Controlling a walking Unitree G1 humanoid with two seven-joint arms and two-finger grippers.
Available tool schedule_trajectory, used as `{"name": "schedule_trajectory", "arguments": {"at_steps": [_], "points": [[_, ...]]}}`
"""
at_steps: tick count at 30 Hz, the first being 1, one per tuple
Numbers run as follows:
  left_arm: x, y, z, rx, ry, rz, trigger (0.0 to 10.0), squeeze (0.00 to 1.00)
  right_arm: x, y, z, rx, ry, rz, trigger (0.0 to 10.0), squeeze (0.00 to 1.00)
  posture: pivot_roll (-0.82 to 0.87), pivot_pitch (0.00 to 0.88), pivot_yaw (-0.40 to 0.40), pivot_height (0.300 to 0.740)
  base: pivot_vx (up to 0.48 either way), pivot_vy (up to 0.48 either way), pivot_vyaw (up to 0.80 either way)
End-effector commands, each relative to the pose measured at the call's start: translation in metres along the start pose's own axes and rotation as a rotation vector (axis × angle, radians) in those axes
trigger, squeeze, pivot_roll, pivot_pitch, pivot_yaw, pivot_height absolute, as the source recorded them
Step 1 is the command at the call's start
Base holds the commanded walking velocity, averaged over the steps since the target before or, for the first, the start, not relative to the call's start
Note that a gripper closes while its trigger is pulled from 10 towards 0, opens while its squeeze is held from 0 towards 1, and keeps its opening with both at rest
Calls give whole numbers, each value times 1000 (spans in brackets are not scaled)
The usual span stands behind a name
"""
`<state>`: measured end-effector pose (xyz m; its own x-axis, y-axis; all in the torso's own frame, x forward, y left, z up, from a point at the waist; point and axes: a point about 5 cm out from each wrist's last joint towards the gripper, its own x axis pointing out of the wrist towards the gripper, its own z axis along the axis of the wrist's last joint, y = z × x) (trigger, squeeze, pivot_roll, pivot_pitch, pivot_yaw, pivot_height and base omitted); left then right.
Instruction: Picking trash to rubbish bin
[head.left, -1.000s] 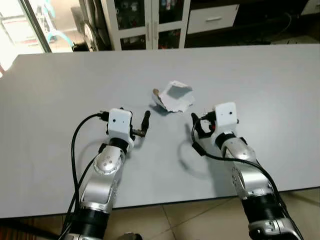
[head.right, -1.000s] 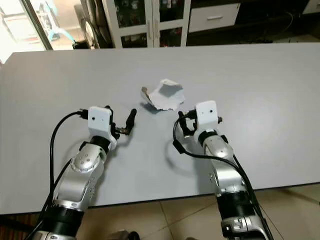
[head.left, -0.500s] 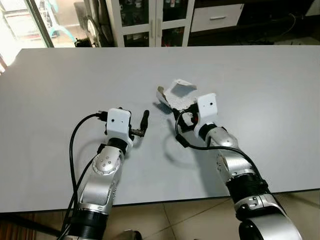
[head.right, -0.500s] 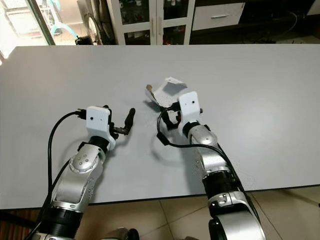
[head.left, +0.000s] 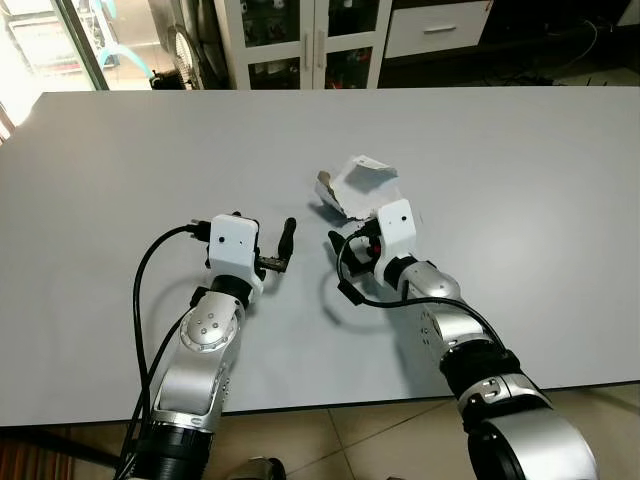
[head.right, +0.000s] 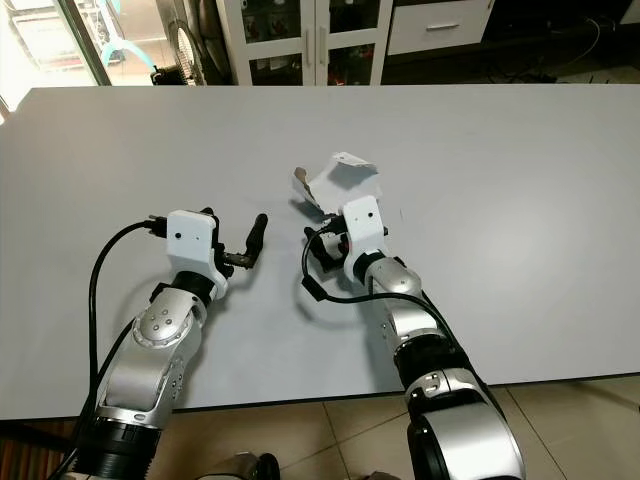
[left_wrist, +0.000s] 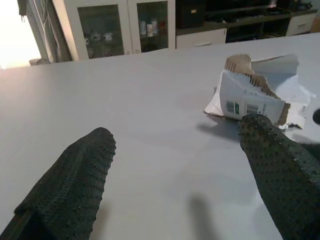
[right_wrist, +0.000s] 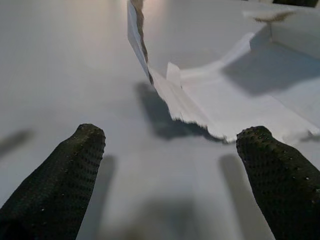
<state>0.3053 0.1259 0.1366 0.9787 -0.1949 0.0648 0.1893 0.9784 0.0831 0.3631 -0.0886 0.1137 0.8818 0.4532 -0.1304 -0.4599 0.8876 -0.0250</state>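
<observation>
Right end effector (right_wrist: 170, 165) fingers spread wide, empty, tips just short of the torn white carton (head.left: 357, 187), its ragged edge near and between them. Left end effector (left_wrist: 175, 185) also wide open, holding nothing, low over the grey tabletop (head.left: 120, 170), carton off to its right, apart from it. Carton lies mid-tabletop, ripped open, brown inner edge showing. Glass-door cabinet (head.left: 300, 40) behind the far edge.

Bare table (head.left: 520, 160) all round torn carton (head.left: 357, 188); right gripper (right_wrist: 170, 150) fingers spread just before it, path unobstructed.
</observation>
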Motion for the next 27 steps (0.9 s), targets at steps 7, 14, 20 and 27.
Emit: {"name": "schedule_trajectory", "arguments": {"at_steps": [7, 14, 20, 27], "points": [[-6, 2, -1, 4, 15, 21, 10000, 0, 9, 6, 12, -48, -55, 56, 10000, 0, 68, 142, -4, 740, 0, 0, 0], [-6, 1, -1, 2, 17, 25, 10000, 0, 14, 9, 19, -67, -66, 55, 10000, 0, 68, 144, -6, 740, 0, 0, 0], [-6, -1, -1, -3, 20, 20, 10000, 0, 17, 16, 20, -65, -79, 78, 0, 0, 64, 145, -5, 740, 0, 0, 0], [-6, -2, -1, -4, 22, 21, 10000, 0, 17, 18, 20, -66, -84, 83, 0, 0, 62, 148, -6, 740, 0, 0, 0]]}}
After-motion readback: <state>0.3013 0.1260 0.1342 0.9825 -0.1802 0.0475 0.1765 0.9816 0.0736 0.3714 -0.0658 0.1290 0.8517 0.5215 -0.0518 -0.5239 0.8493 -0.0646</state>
